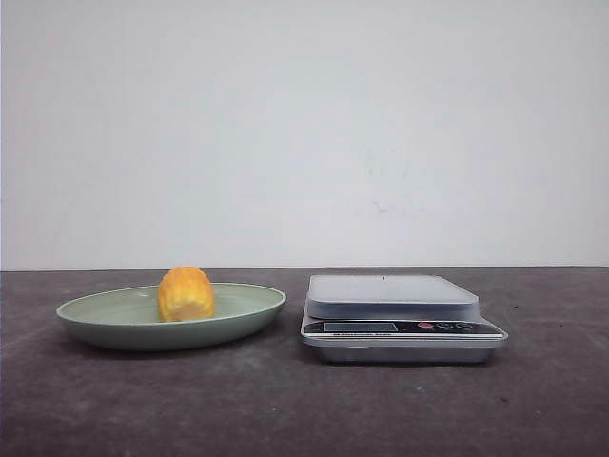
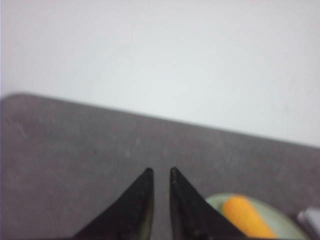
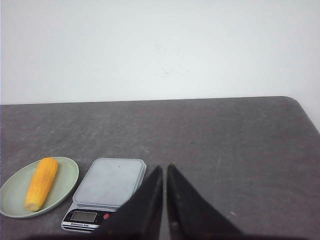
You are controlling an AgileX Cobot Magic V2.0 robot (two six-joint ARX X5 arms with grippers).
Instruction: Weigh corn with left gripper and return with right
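- Yellow-orange corn [image 1: 186,293] lies in a pale green plate [image 1: 95,319], on the robot's left half of the table [image 1: 285,409]; front view shows only its end, so it looks stubby
- Rt wrist view shows the corn [image 3: 41,183] is really a long cob, lying lengthwise across the plate [image 3: 65,170], one end toward the table's near side, the other toward the wall
- Dark grey, speckled tabletop; plain white wall [image 1: 304,124] behind it
- Kitchen scale [image 1: 402,316] sits just beside the plate on the right, a narrow gap between them, not touching. Silver body w/ flat pale platform on top, nothing on it
- Scale's front strip has a display and small round buttons, at least one red; readout too small to read. Same scale [image 3: 107,192] shows in the rt wrist view w/ a red button by the display
- Left gripper [image 2: 160,172]: two black pointed fingers [image 2: 135,207] nearly together, only a thin slit between the tips, nothing held. It hangs over bare table, the plate [image 2: 295,231] and corn [image 2: 247,216] off to one side, well clear of the tips; this view is blurry
- Right gripper [image 3: 164,169]: fingers [image 3: 190,210] likewise almost closed, thin gap, nothing between them. Hangs over bare table near the scale, on the side away from the plate
- Neither arm appears in the front view
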